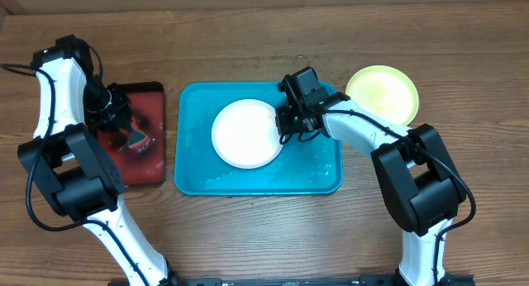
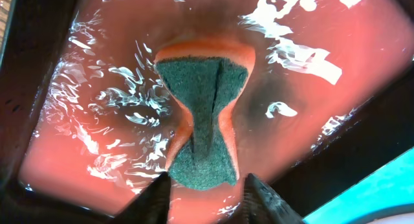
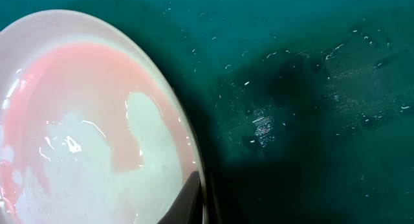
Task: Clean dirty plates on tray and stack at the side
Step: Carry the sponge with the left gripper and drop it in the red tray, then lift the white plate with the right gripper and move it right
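Observation:
The white plate [image 1: 246, 134] lies on the turquoise tray [image 1: 318, 174]. In the right wrist view the plate [image 3: 84, 133] is wet with a pink film. My right gripper [image 1: 287, 125] is at the plate's right rim. One finger lies inside the rim and the other is hidden below it [image 3: 202, 204], so it looks shut on the rim. The lime-green plate [image 1: 382, 94] sits on the table right of the tray. The pale blue plate is out of view. My left gripper [image 1: 111, 114] is open [image 2: 208, 201] over an orange sponge with a green pad [image 2: 204, 114].
The sponge lies in a wet dark red black-rimmed tray [image 1: 149, 166] left of the turquoise tray; its floor fills the left wrist view [image 2: 323, 30]. The turquoise tray floor [image 3: 310, 88] is wet. Bare wooden table surrounds both trays.

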### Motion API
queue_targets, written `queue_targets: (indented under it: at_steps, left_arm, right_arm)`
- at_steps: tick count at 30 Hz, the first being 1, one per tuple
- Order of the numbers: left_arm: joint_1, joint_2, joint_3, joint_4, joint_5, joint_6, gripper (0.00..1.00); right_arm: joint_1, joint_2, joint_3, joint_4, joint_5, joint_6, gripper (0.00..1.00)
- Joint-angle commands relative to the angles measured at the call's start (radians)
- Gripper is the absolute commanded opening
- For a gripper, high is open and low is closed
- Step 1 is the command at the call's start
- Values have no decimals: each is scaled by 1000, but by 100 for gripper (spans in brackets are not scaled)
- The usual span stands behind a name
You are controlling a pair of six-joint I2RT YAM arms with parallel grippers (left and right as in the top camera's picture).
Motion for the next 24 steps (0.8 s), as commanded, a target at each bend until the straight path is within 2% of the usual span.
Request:
queue_targets:
  at_steps: [1, 8, 13, 14, 15, 17, 24]
  left_arm:
    - [6, -11, 2, 3, 19, 14, 39]
    - [14, -50, 78, -29, 287, 145, 41]
    - [40, -154, 167, 9, 306, 133, 56]
    - [46, -175, 175, 27, 294, 133, 75]
    - [51, -198, 178, 53, 289, 133, 100]
    - [53, -219, 178, 74, 290, 133, 100]
    - [49, -229, 172, 76, 290, 134, 100]
  right_arm:
    - [-6, 43, -23, -24, 63, 0, 4]
    - [-6, 43, -23, -24, 63, 0, 4]
    - [2, 23, 18, -69, 14, 0, 4]
    - [7, 9, 46, -100, 5, 0, 4]
    - [16, -10, 84, -145, 17, -1, 4]
    - [34, -37, 143, -218, 85, -1, 4]
    - [165, -120, 384, -439, 539, -8, 4]
